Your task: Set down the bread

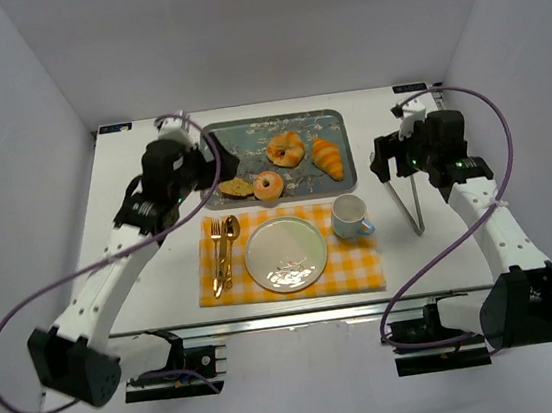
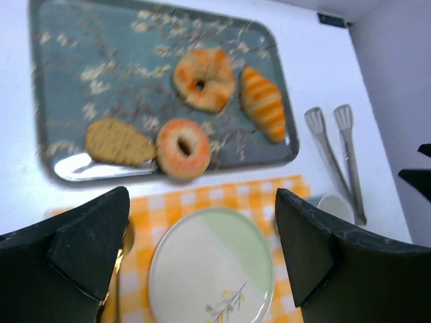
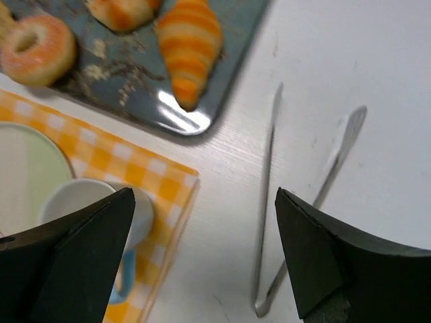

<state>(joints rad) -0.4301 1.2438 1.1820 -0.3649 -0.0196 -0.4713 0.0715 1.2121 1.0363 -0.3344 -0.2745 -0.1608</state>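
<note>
— Looking over the table, what is there to place?
— Four pieces, all on the blue tray (image 1: 247, 134) at the far side: a croissant (image 1: 328, 158) at its right end, a twisted ring (image 1: 285, 149) just left of that, a glazed doughnut (image 1: 268, 185) at the near edge, and a flat brown slice (image 1: 236, 187) left of the doughnut. The plate (image 1: 285, 254) on the checked mat (image 1: 354, 267) holds nothing.
— And the pincers?
— Both are spread wide, pinching nothing. The right gripper (image 3: 205, 202) hangs above the tongs (image 3: 349, 128), which lie on bare table right of the mat. The left gripper (image 2: 202, 198) hovers by the tray's left end.
— How will it handle?
— Light, soft and flaky, I judge. Take the croissant gently across its thick middle, not by its brittle tips.
</note>
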